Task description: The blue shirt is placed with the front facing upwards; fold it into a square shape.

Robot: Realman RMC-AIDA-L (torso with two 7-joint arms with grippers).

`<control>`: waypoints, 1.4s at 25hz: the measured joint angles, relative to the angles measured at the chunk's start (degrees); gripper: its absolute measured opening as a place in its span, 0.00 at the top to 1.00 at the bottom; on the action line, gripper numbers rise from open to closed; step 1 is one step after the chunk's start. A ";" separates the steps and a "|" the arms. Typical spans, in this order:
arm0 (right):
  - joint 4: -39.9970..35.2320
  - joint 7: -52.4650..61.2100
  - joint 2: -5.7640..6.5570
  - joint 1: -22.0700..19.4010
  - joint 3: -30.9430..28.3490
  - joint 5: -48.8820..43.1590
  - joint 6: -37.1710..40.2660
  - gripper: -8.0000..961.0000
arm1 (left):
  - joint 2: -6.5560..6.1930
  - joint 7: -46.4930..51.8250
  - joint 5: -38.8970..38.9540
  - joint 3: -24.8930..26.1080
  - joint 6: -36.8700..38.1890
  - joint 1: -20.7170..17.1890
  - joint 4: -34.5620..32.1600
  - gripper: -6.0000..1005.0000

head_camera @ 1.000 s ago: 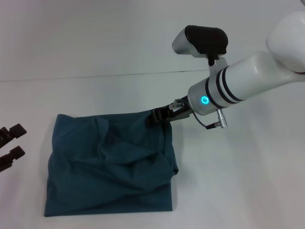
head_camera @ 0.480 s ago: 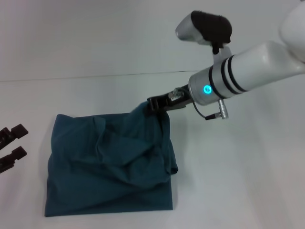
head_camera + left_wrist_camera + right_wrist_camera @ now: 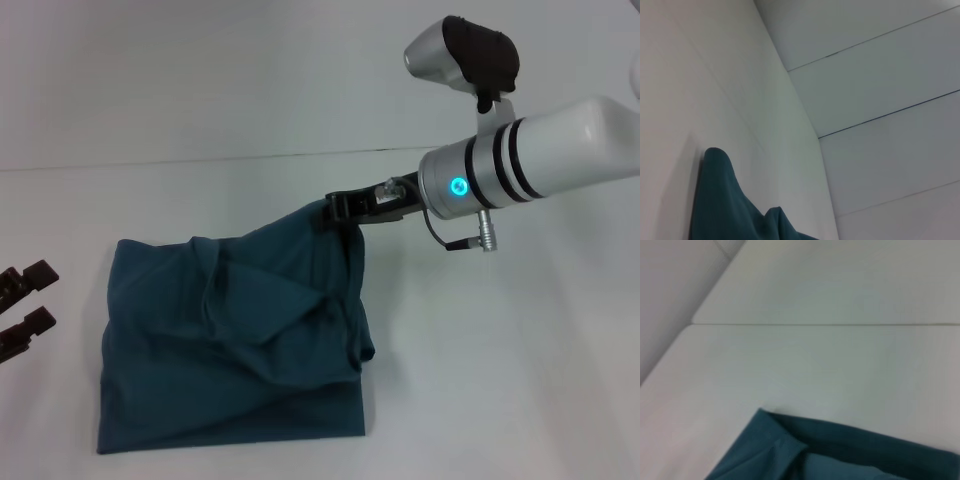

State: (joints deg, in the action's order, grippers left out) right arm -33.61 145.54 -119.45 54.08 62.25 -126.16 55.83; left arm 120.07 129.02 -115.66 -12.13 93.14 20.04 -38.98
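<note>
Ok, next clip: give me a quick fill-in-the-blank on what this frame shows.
1. The right gripper is shut on the far right corner of the ____ shirt.
2. That pinched corner is ____ off the table.
3. The left gripper sits at the shirt's ____ side, apart from it.

Missing words: blue; lifted; left

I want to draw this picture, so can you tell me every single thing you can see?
blue shirt: one, dark teal-blue, crumpled and partly folded on the table, its far right corner lifted.
table: one, white, under everything.
wall: white, behind the table.
right gripper: one, black fingers on a silver-white arm with a blue light, shut on the shirt's far right corner, holding it up off the table.
left gripper: one, dark fingers, open, at the table's left edge, apart from the shirt.
</note>
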 joint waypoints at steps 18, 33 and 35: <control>4.84 0.15 -0.01 2.43 0.99 -4.50 -6.91 0.95 | 0.04 -0.59 0.00 -0.27 -0.57 -0.47 0.68 0.07; 3.96 4.42 3.01 2.58 -2.26 -7.97 -5.19 0.38 | 0.07 -0.62 0.00 -0.26 -0.59 -0.64 0.66 0.07; 3.29 3.19 3.46 2.27 -4.15 -7.56 -0.50 0.38 | 0.07 -0.62 0.00 -0.28 -0.58 -0.64 0.66 0.07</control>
State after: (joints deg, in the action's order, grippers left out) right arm -30.32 148.73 -115.99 56.35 58.10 -133.72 55.33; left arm 120.15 128.40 -115.66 -12.41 92.55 19.40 -38.32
